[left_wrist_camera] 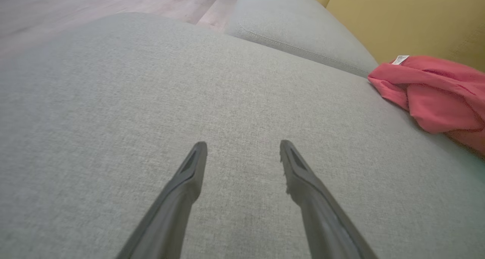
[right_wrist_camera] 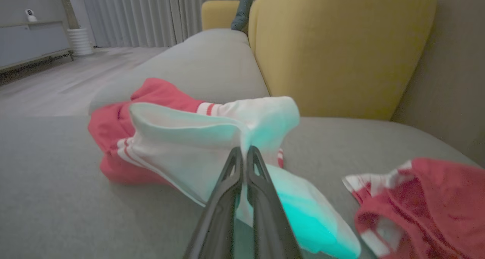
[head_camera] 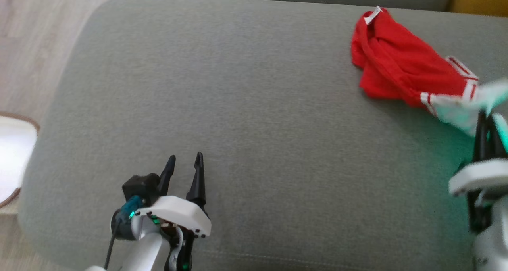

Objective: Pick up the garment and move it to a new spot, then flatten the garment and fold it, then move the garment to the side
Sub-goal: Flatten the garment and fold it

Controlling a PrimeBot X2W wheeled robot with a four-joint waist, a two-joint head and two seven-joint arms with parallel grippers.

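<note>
ok, left gripper sits low on my left over the grey cushion. its fingers are spread wide with nothing between them. the left wrist cam agrees: both fingers apart, bare weave under them. i can't tell whether the tips touch the cushion or hang just above it.

over to the right. the garment is bunched up at the far right of the cushion, near its back edge and well apart from the left gripper. it's a red heap. a small white label sticks up at the far end and striped white trim shows at the near end.

right gripper has its fingers pinched together on a white panel of the garment. the panel is drawn up toward the fingers in a fold, with the red bulk lying on the cushion behind it. green light tints the cloth right by the fingers. the head cam is blurred on that side, so i go by the wrist cam for the grip.

lower right in that wrist view there's another red fold with white trim, just beside the held panel. i can't tell how it joins the rest. a yellow backrest stands behind the cushion, and wood floor runs along my far left.
</note>
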